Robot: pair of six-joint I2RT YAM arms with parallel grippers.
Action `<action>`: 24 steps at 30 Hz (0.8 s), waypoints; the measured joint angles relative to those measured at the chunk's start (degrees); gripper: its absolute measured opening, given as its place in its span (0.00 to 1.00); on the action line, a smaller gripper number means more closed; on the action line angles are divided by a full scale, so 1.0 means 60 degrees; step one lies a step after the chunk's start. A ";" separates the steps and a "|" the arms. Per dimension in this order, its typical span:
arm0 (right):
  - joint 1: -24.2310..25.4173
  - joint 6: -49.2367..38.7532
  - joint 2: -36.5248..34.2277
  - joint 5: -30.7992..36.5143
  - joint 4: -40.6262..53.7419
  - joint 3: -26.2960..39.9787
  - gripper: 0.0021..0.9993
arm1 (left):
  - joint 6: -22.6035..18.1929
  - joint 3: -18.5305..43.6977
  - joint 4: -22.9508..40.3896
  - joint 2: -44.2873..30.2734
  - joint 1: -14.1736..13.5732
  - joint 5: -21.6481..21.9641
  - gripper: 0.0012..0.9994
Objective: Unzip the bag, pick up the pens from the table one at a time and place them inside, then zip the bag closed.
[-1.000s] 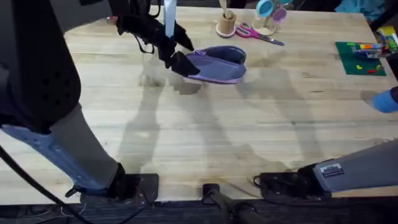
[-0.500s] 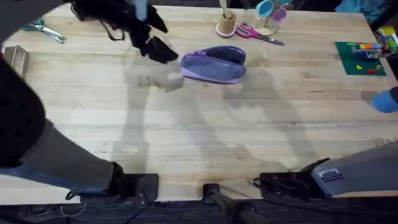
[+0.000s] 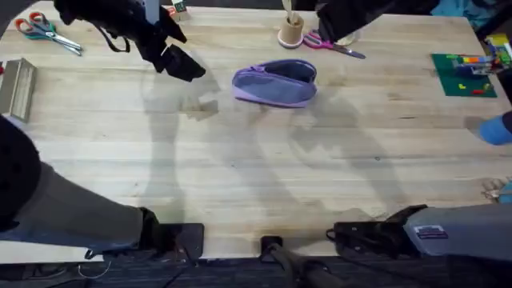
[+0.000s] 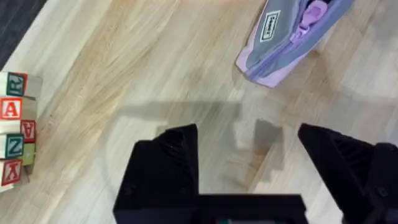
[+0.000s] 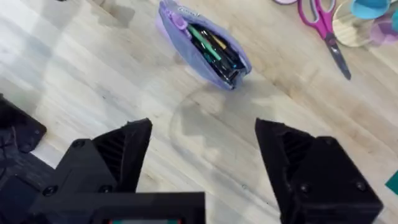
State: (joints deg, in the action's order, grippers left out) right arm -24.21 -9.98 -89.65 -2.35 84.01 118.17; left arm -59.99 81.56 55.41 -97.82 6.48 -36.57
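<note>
The lavender bag [image 3: 276,82] lies on the table [image 3: 256,176] at the back centre. In the right wrist view the bag [image 5: 202,46] gapes open, and a green pen [image 5: 204,42] and a black pen [image 5: 225,61] lie inside it. My left gripper [image 3: 180,64] hovers left of the bag, apart from it. The left wrist view shows this gripper [image 4: 245,134] open over bare wood, with the bag's end [image 4: 280,37] beyond it. My right gripper [image 5: 204,127] is open above the table, short of the bag. The right arm [image 3: 352,16] shows dark at the back.
Pink scissors [image 3: 332,44] and a wooden cup [image 3: 291,32] sit behind the bag. Orange-handled scissors [image 3: 36,28] and a metal piece [image 3: 18,86] lie far left. Letter blocks [image 4: 15,127] stand near the left gripper. A green mat [image 3: 464,74] lies far right.
My left gripper has drawn back leftward from the bag's left end and is now apart from it. The right arm has come into view at the back.
</note>
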 joint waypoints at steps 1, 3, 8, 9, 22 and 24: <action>0.0000 0.0085 0.0003 0.0000 -0.0085 -0.0062 1.00 | 0.0000 0.0000 0.0019 0.0000 0.0000 0.0046 0.99; 0.0000 0.0371 -0.0030 0.0000 -0.0398 -0.0153 1.00 | 0.0000 0.0000 0.0027 0.0001 0.0000 0.0107 0.99; 0.0000 0.1507 -0.0242 -0.0216 -0.1247 -0.0189 1.00 | 0.0000 0.0000 0.0027 0.0000 0.0000 0.0265 0.99; 0.0000 0.1717 -0.0310 -0.0431 -0.1441 -0.0189 1.00 | 0.0000 0.0000 0.0027 0.0004 0.0000 0.0291 0.99; 0.0000 0.3627 -0.1868 -0.2823 -0.2081 -0.0228 1.00 | -0.0390 0.0000 0.0024 0.0000 0.0124 0.0137 0.99; 0.0000 0.3817 -0.2039 -0.2988 -0.2149 -0.0322 1.00 | -0.0614 0.0000 0.0020 0.0000 0.0259 0.0009 0.99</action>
State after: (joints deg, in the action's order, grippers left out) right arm -24.21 12.92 -101.88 -20.28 71.12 116.23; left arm -63.67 81.56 55.53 -97.82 8.04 -36.52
